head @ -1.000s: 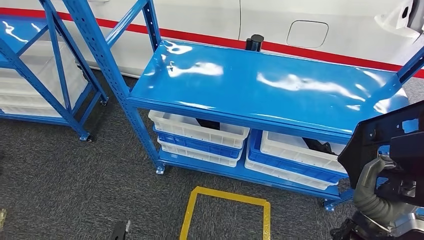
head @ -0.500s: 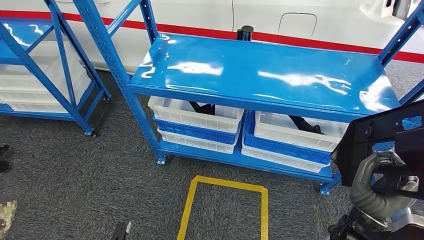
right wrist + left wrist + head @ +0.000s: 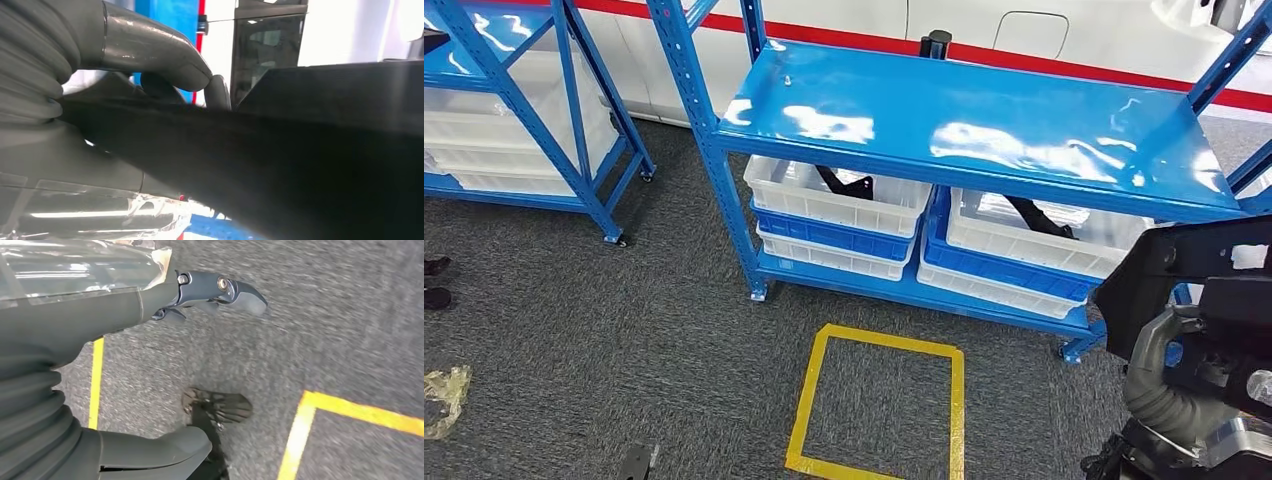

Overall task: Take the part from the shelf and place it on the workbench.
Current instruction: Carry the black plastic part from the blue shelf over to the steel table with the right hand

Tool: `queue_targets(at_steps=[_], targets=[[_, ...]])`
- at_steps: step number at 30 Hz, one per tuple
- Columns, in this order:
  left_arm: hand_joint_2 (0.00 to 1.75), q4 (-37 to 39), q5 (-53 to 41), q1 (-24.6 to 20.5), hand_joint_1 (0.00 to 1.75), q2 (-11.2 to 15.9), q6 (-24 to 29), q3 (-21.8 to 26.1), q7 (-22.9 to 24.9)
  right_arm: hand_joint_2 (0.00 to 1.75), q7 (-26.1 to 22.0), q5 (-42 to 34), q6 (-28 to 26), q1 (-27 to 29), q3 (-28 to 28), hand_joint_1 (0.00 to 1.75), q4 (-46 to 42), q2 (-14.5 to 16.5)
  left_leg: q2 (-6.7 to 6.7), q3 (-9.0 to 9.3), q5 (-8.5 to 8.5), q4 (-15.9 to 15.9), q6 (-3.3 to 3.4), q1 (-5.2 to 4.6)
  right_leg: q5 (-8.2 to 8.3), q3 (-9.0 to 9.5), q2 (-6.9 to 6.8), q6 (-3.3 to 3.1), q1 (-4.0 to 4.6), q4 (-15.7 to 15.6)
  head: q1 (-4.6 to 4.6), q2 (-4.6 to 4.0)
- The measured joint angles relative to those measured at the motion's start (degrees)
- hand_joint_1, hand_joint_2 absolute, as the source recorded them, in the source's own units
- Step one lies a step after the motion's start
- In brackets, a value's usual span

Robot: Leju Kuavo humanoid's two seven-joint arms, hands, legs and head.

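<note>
Since the earlier picture the whole view has slid, because the camera moved; the black part (image 3: 1199, 262) sits just as before in the right hand (image 3: 1162, 375), low beside the blue shelf (image 3: 984, 115). Its thumb presses on the part. The left hand (image 3: 165, 300) hangs over grey carpet, fingers apart, holding nothing.
</note>
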Motion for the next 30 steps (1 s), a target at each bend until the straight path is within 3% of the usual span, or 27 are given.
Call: queue_targets(at_steps=[2, 4, 5, 6, 8, 9, 10, 12, 13, 14, 15, 16, 17, 18, 20, 22, 24, 26, 28, 29, 30], targets=[[1.75, 0.31, 0.60, -0.03, 0.00, -1.37, 0.57, 0.06, -0.07, 1.75, 0.17, -0.06, 0.30, 0.02, 0.01, 1.75, 0.00, 0.05, 0.03, -1.60, 1.47, 0.05, -0.17, -0.17, 2.27, 5.66, 0.00, 0.52, 0.22, -6.14, 0.00, 0.00], [1.75, 1.08, 1.93, -0.36, 0.00, -3.37, 0.42, 0.18, 0.10, 1.75, 0.26, -0.19, 0.77, -0.18, 0.03, 1.75, 0.01, 0.10, -0.03, -2.45, 2.83, 0.04, -0.57, -0.40, 1.80, 12.04, 0.01, -0.19, 0.74, -15.31, 0.01, 0.00], [1.75, 1.77, 2.59, -0.70, 0.00, -4.50, -0.31, 0.22, 0.72, 1.75, 0.27, -0.27, 1.00, -0.35, 0.05, 1.75, 0.03, 0.12, -0.05, -2.61, 3.53, -0.09, -0.81, -0.47, 1.22, 13.69, 0.03, -0.64, 0.99, -18.14, -0.01, 0.00], [1.75, 2.62, 3.09, -1.16, 0.00, -5.56, -1.62, 0.22, 1.80, 1.75, 0.28, -0.35, 1.19, -0.60, 0.07, 1.75, 0.08, 0.14, -0.06, -2.70, 4.26, -0.31, -1.11, -0.53, 1.00, 14.16, 0.04, -1.04, 1.23, -19.48, -0.02, 0.00], [1.75, 5.00, 3.34, -2.60, 0.00, -7.30, -5.98, -0.18, 5.28, 1.75, 0.34, -0.45, 1.36, -1.46, 0.32, 1.75, 0.41, 0.22, -0.22, -3.13, 4.70, -0.50, -1.78, -0.40, 2.16, 13.04, -0.08, -1.86, 0.75, -19.55, -0.06, 0.00], [1.75, 6.27, 3.21, -3.49, 0.00, -8.04, -8.13, -0.58, 6.95, 1.75, 0.38, -0.45, 1.35, -2.06, 0.57, 1.75, 0.65, 0.26, -0.35, -3.64, 3.25, 0.33, -2.16, -0.29, 2.96, 12.35, -0.19, -2.46, 0.47, -19.58, -0.15, 0.00], [1.75, 7.53, 3.08, -4.45, 0.00, -8.72, -9.80, -1.02, 8.40, 1.75, 0.41, -0.43, 1.29, -2.65, 0.89, 1.75, 0.91, 0.32, -0.47, -4.33, 0.67, 2.24, -2.52, -0.15, 3.83, 11.54, -0.30, -2.93, 0.16, -19.66, -0.29, 0.00], [1.75, 9.71, 3.01, -6.36, 0.00, -10.11, -11.10, -1.62, 10.35, 1.75, 0.45, -0.35, 1.14, -3.60, 1.62, 1.75, 1.41, 0.39, -0.53, -5.86, -5.72, 9.24, -3.20, 0.12, 5.43, 9.81, -0.42, -3.43, 0.24, -19.53, -0.54, 0.00], [1.75, 10.65, 3.13, -7.19, 0.00, -10.81, -11.12, -1.81, 10.97, 1.75, 0.49, -0.32, 1.05, -3.95, 1.97, 1.75, 1.68, 0.42, -0.52, -6.34, -7.40, 12.96, -3.50, 0.25, 6.20, 8.92, -0.46, -3.35, 0.26, -19.42, -0.58, 0.00], [1.75, 11.54, 3.25, -7.92, 0.00, -11.46, -11.00, -1.95, 11.37, 1.75, 0.53, -0.31, 0.99, -4.24, 2.33, 1.75, 1.99, 0.43, -0.52, -6.28, -7.58, 15.60, -3.76, 0.41, 6.94, 7.97, -0.50, -3.21, 0.26, -19.21, -0.58, 0.00], [1.75, 12.32, 3.37, -8.55, 0.00, -12.09, -10.85, -2.10, 11.56, 1.75, 0.57, -0.31, 0.94, -4.48, 2.66, 1.75, 2.29, 0.43, -0.51, -5.38, -6.56, 16.42, -3.93, 0.60, 7.57, 6.99, -0.53, -3.00, 0.21, -18.91, -0.60, 0.00], [1.75, 12.98, 3.47, -9.07, 0.00, -12.62, -10.73, -2.23, 11.62, 1.75, 0.61, -0.30, 0.90, -4.67, 2.93, 1.75, 2.55, 0.44, -0.50, -3.45, -5.06, 15.04, -4.04, 0.81, 8.05, 5.98, -0.53, -2.73, 0.13, -18.52, -0.60, 0.00], [1.75, 13.49, 3.50, -9.54, 0.00, -13.01, -10.67, -2.34, 11.62, 1.75, 0.62, -0.30, 0.89, -4.83, 3.15, 1.75, 2.76, 0.44, -0.51, -0.62, -4.01, 11.80, -4.08, 1.00, 8.42, 5.07, -0.54, -2.42, 0.04, -17.99, -0.62, 0.00], [1.75, 13.86, 3.51, -9.95, 0.00, -13.39, -10.65, -2.44, 11.62, 1.75, 0.62, -0.28, 0.88, -4.97, 3.30, 1.75, 2.89, 0.43, -0.55, 2.45, -4.01, 7.72, -4.01, 1.04, 8.69, 4.28, -0.56, -2.07, 0.04, -17.44, -0.62, 0.00], [1.75, 14.49, 3.76, -10.58, 0.00, -13.82, -10.54, -2.59, 11.17, 1.75, 0.64, -0.25, 0.72, -5.28, 3.46, 1.75, 3.07, 0.42, -0.72, 6.33, -5.30, 1.62, -3.60, 0.78, 9.32, 3.21, -0.69, -1.16, 0.09, -16.70, -0.58, 0.00], [1.75, 14.85, 4.68, -10.52, 0.00, -13.07, -10.91, -2.57, 9.45, 1.75, 0.62, -0.60, 0.17, -5.35, 3.52, 1.75, 3.19, 0.24, -0.77, 6.41, -5.57, 0.15, -2.73, 0.40, 10.22, 2.67, -0.77, -0.18, 0.14, -16.75, -0.49, 0.00], [1.75, 14.72, 5.69, -9.93, 0.00, -11.01, -12.17, -2.42, 7.59, 1.75, 0.46, -1.35, -0.36, -4.92, 3.41, 1.75, 3.21, -0.31, -0.45, 5.67, -4.54, -0.27, -1.40, 0.47, 9.41, 1.82, -0.61, 0.11, 0.11, -15.94, -0.36, 0.00], [1.75, 14.48, 6.02, -9.42, 0.00, -8.76, -12.62, -2.14, 6.98, 1.75, 0.31, -1.66, -0.53, -4.36, 3.13, 1.75, 3.20, -0.97, -0.05, 4.48, -3.21, -0.51, -0.34, 0.61, 5.17, -0.11, -0.40, -0.51, 0.07, -11.17, 0.12, 0.00], [1.75, 14.40, 5.85, -9.13, 0.00, -7.25, -11.84, -1.80, 6.79, 1.75, 0.30, -1.34, -0.56, -3.77, 2.95, 1.75, 3.17, -1.28, 0.10, 2.78, -1.92, -0.47, -0.06, 0.48, 0.87, -2.04, -0.31, -0.80, 0.03, -3.65, 0.48, 0.00], [1.75, 14.40, 5.61, -8.99, 0.00, -6.81, -11.67, -1.67, 6.56, 1.75, 0.34, -1.01, -0.56, -3.41, 2.89, 1.75, 3.14, -1.31, 0.13, 1.94, -1.30, -0.44, -0.09, 0.42, 0.16, -2.20, -0.29, -0.47, 0.01, -0.98, 0.49, 0.00], [1.75, 14.40, 5.26, -8.80, 0.00, -6.49, -11.80, -1.55, 6.22, 1.75, 0.39, -0.66, -0.54, -3.06, 2.82, 1.75, 3.06, -1.31, 0.13, 1.11, -0.74, -0.43, -0.20, 0.40, 0.55, -1.52, -0.27, 0.12, -0.03, -0.04, 0.52, 0.00]])
